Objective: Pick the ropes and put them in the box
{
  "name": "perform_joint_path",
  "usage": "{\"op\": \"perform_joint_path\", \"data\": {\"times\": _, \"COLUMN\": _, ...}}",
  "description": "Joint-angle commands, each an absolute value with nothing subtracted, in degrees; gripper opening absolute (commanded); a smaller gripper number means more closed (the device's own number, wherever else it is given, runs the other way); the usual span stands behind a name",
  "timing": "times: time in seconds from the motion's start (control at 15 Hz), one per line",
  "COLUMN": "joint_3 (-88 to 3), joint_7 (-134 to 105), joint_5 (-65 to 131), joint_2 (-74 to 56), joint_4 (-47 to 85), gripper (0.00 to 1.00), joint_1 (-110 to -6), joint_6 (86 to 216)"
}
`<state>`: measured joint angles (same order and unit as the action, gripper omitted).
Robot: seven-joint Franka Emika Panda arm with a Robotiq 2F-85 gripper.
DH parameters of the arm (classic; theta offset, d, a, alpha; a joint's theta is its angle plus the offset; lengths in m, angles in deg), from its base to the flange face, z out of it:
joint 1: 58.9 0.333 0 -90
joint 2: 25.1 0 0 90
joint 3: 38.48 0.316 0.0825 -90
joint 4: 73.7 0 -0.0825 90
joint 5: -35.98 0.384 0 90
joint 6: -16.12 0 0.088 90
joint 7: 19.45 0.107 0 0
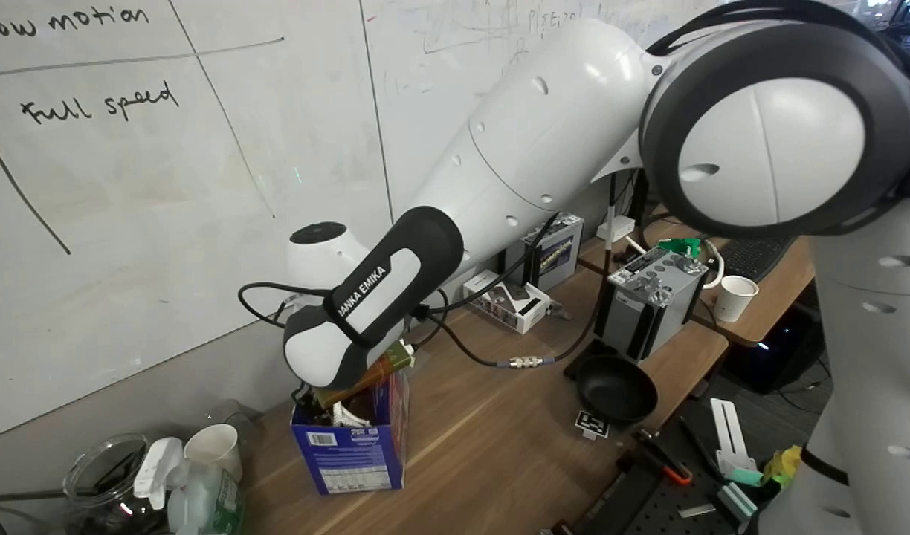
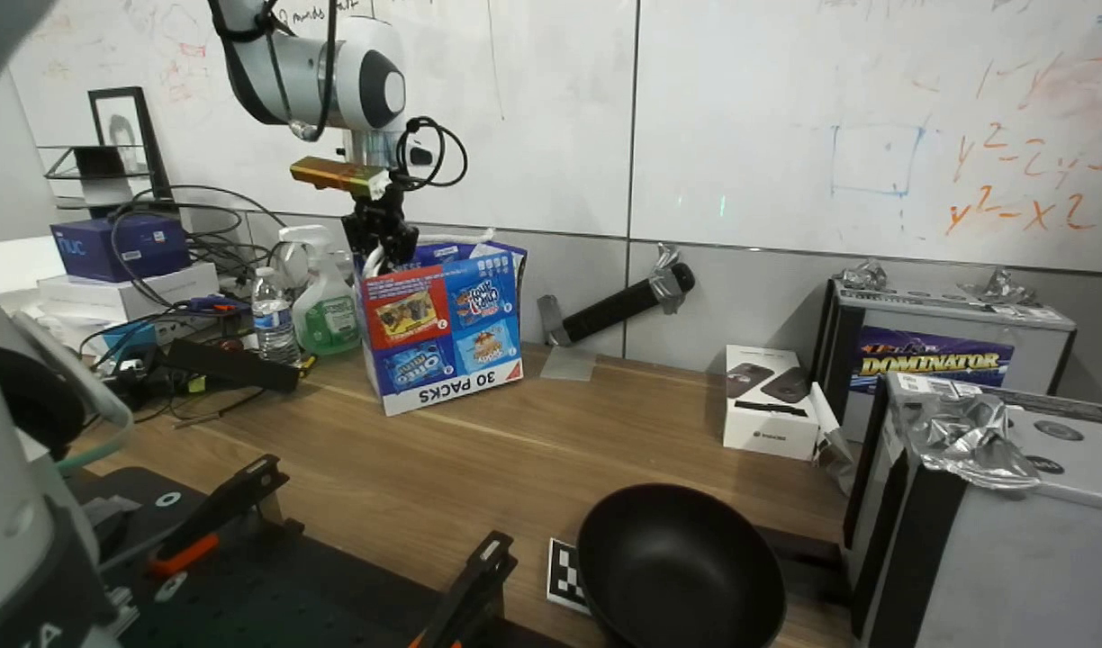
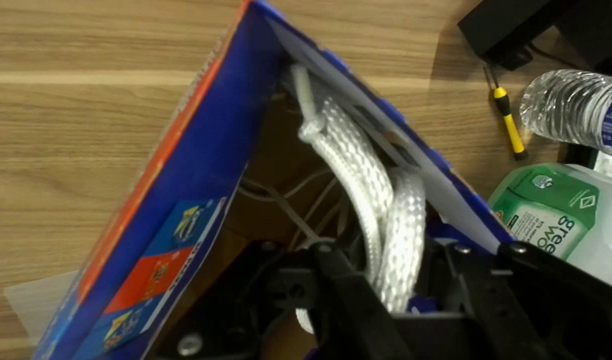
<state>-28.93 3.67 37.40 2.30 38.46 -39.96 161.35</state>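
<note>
A blue snack box (image 1: 355, 464) stands open at the top on the table; it also shows in an exterior view (image 2: 443, 328) and the wrist view (image 3: 221, 130). My gripper (image 2: 382, 256) points down at the box's opening. In the wrist view my gripper (image 3: 393, 260) has its fingers partly closed on a bundle of thick white braided rope (image 3: 403, 220). The rope fills the gap between them and runs down into the box. White rope also shows at the box's top in both exterior views (image 1: 347, 416) (image 2: 461, 239). Thinner pale cords (image 3: 286, 200) lie deeper inside. The fingertips are partly hidden.
A green spray bottle (image 2: 326, 306) and a water bottle (image 2: 274, 315) stand beside the box. A glass jar (image 1: 109, 475) and paper cup (image 1: 215, 449) are near the wall. A black pan (image 2: 681, 562), a white box (image 2: 767, 405) and grey metal-cased units (image 2: 992, 522) stand farther along.
</note>
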Motion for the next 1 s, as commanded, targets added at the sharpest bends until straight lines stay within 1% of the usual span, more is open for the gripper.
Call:
{"op": "perform_joint_path", "data": {"times": 0.0, "joint_3": -27.5, "joint_7": 0.3, "joint_5": 41.4, "joint_2": 2.4, "joint_4": 39.8, "gripper": 0.13, "joint_1": -41.1, "joint_6": 163.6}}
{"op": "perform_joint_path", "data": {"times": 0.67, "joint_3": -27.8, "joint_7": -2.4, "joint_5": 44.0, "joint_2": 5.0, "joint_4": 39.1, "gripper": 0.13, "joint_1": -41.6, "joint_6": 162.2}}
{"op": "perform_joint_path", "data": {"times": 0.73, "joint_3": -28.2, "joint_7": -1.9, "joint_5": 43.4, "joint_2": 5.0, "joint_4": 38.9, "gripper": 0.37, "joint_1": -41.2, "joint_6": 161.2}}
{"op": "perform_joint_path", "data": {"times": 0.8, "joint_3": -28.8, "joint_7": -1.3, "joint_5": 42.5, "joint_2": 4.3, "joint_4": 38.9, "gripper": 0.4, "joint_1": -40.7, "joint_6": 160.0}}
{"op": "perform_joint_path", "data": {"times": 0.93, "joint_3": -30.5, "joint_7": 0.6, "joint_5": 40.0, "joint_2": 3.0, "joint_4": 38.8, "gripper": 0.53, "joint_1": -39.4, "joint_6": 158.2}}
